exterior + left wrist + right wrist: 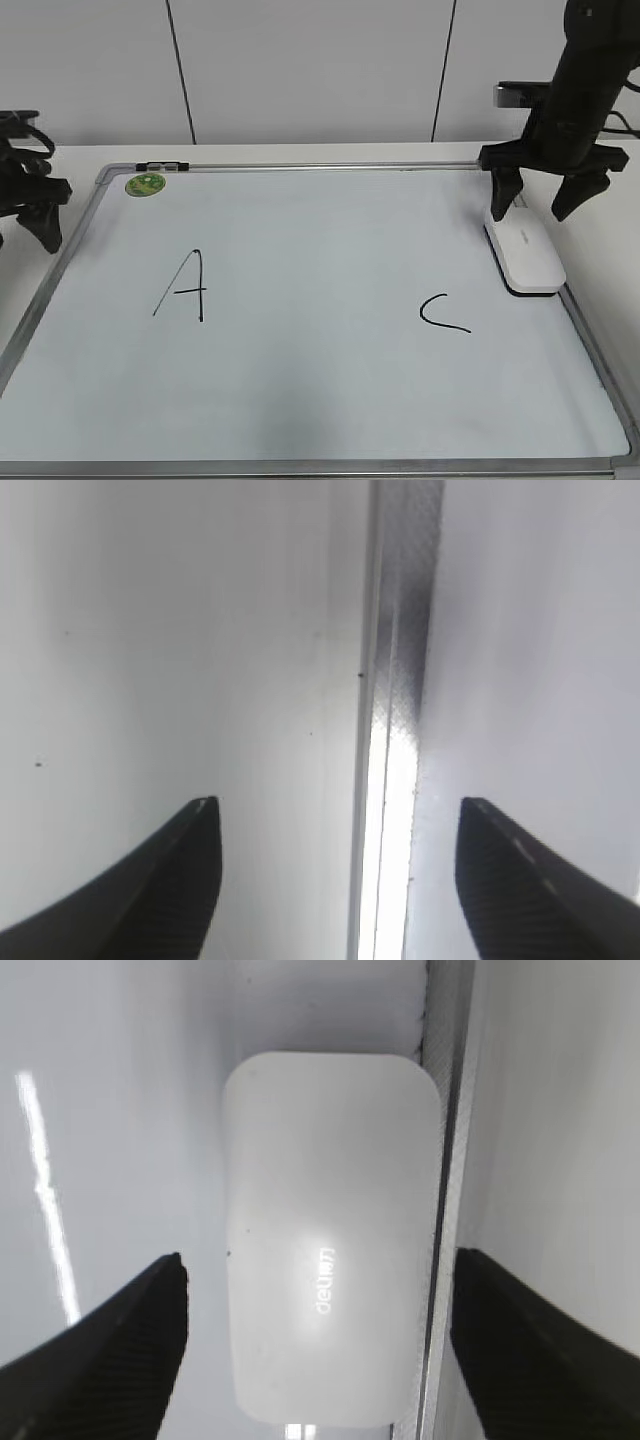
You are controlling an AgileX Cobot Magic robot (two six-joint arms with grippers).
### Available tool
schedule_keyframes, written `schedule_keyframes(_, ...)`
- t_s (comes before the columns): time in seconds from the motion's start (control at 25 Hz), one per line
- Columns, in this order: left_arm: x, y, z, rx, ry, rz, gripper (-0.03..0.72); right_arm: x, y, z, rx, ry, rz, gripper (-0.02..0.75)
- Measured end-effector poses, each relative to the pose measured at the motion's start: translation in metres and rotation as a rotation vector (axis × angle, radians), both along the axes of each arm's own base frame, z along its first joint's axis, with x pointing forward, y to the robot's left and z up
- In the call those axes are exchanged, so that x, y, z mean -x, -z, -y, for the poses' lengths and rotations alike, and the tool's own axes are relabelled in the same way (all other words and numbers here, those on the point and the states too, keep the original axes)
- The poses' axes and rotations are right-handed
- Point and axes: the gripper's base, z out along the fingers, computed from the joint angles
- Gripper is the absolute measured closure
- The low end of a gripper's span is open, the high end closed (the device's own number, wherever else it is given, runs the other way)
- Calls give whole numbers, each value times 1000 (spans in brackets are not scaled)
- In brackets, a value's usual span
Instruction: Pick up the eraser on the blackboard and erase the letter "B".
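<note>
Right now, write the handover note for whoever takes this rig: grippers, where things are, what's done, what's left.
Right gripper: open, empty, poised over the far end of the eraser.
Left gripper: open, empty, off the board's left edge, over the frame.
Eraser: flat on the whiteboard, against the right frame, beside the C.
Letters: only A and C show; no B visible between them, so the erasing looks done.
Left: likely nothing but drawing the right arm clear.
</note>
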Motion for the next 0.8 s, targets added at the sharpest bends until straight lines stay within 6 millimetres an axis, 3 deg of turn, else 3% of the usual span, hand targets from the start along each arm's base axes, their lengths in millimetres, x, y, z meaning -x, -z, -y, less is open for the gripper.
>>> schedule_keyframes(0.24,7,-24,0,0,0,19,126,5,-26,1,-3,0,58,129)
schedule_keyframes(0.8,45,-113,4,0,10,130,124,44,-126,3,-37,33,274,146)
